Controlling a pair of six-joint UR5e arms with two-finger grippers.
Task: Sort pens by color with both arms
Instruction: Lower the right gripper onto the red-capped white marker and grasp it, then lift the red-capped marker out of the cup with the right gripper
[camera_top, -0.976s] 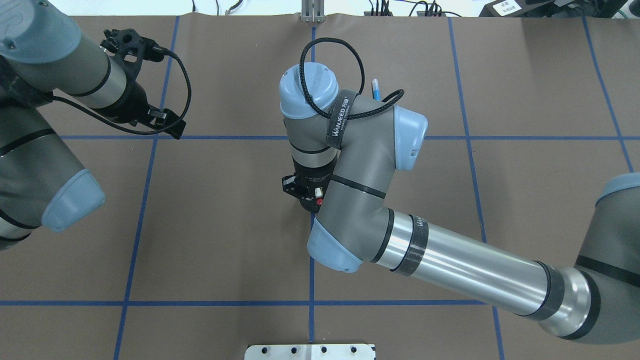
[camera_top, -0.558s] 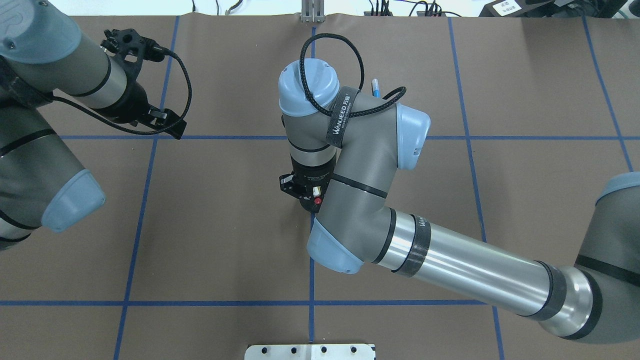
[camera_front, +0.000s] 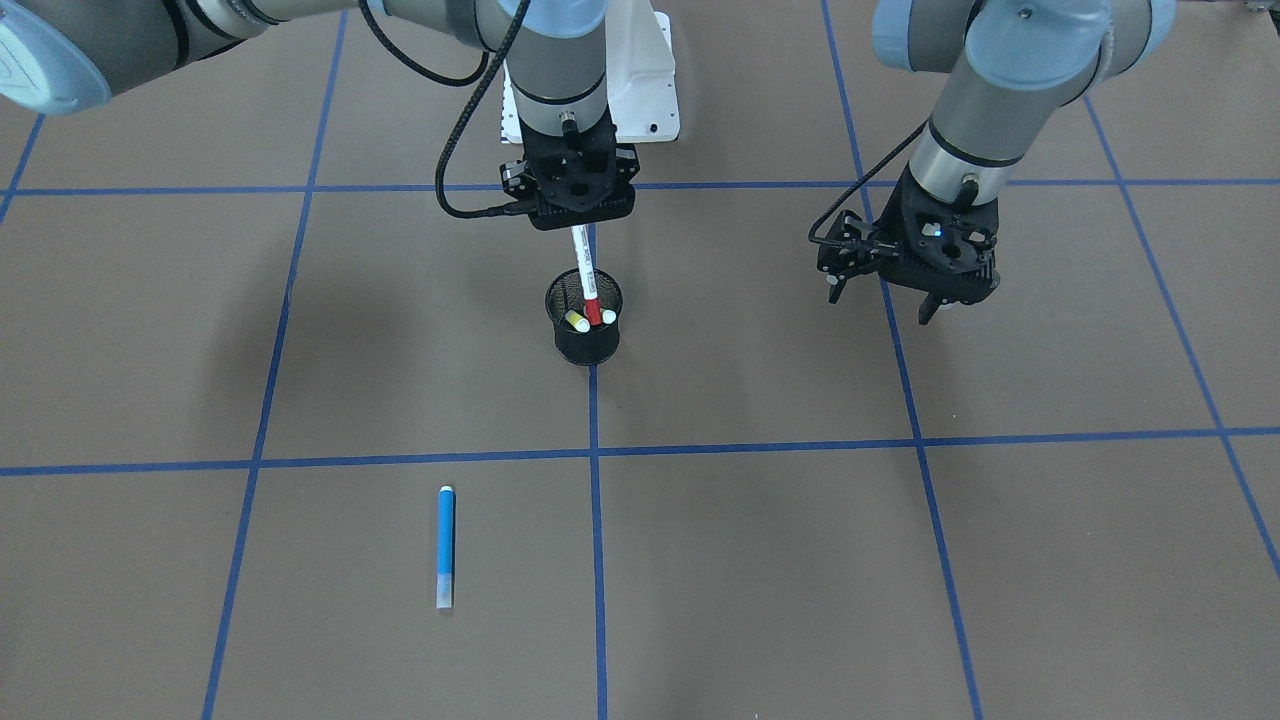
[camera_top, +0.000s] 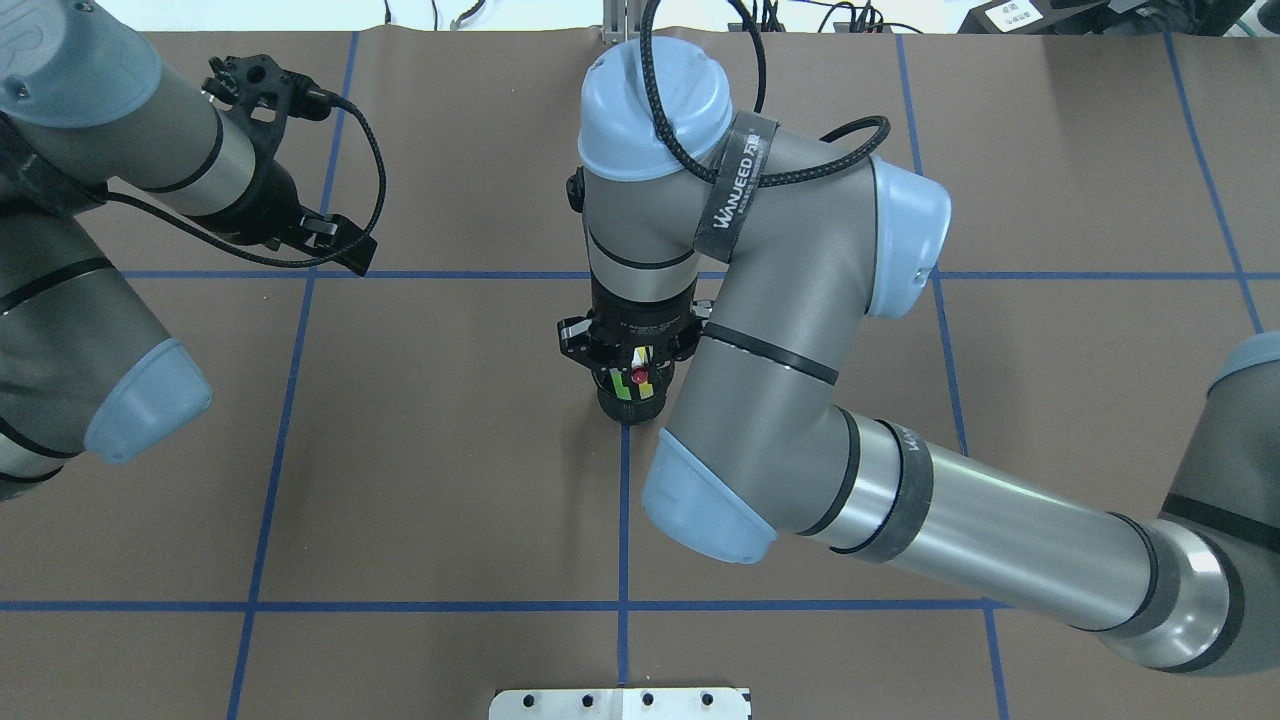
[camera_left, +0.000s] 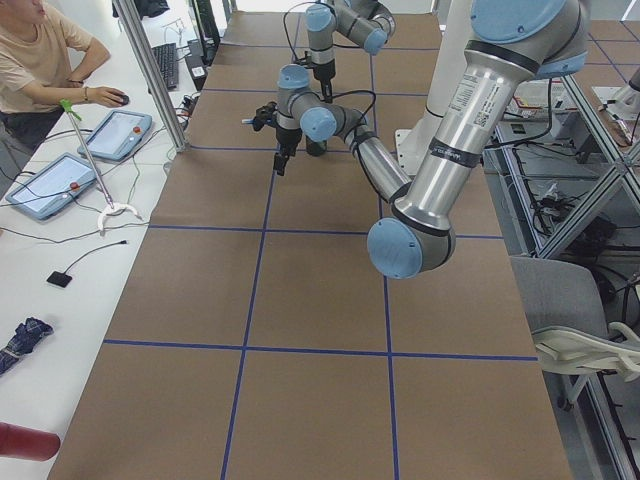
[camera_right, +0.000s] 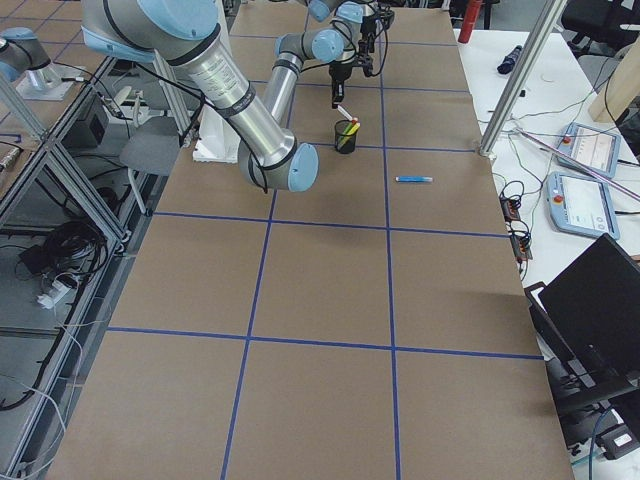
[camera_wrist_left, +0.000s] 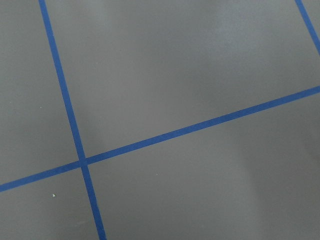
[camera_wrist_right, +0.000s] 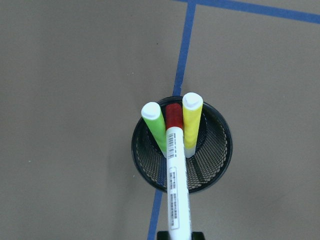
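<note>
Right gripper (camera_front: 578, 222), clamped on the upper barrel of the red pen (camera_wrist_right: 176, 165). I hold it almost upright, cap down, directly over the cup (camera_wrist_right: 220, 150). In the wrist view the red cap sits at the rim, between the green pen (camera_wrist_right: 155, 125) and the yellow pen (camera_wrist_right: 192, 120); I cannot tell whether it is just inside the mouth or just above it. Both of those pens stand in the cup, leaning against its far wall.

Blue pen (camera_front: 446, 545): flat on the table (camera_front: 300, 350), alone, well apart from the cup, on the far side and to my right. It touches nothing.

Left gripper (camera_front: 880, 295): hangs over bare table to the left of the cup, carrying nothing. Its fingers appear apart in the front view; its wrist camera shows only tape lines.

Progress, as I judge it: one colour (blue) is laid out on its own and a second (red) is in hand over the cup. Green and yellow share the cup and are unsorted. That leaves roughly half the work, including a resting place for the red pen. My left arm has no pen and looks free to take one of the two left in the cup.
</note>
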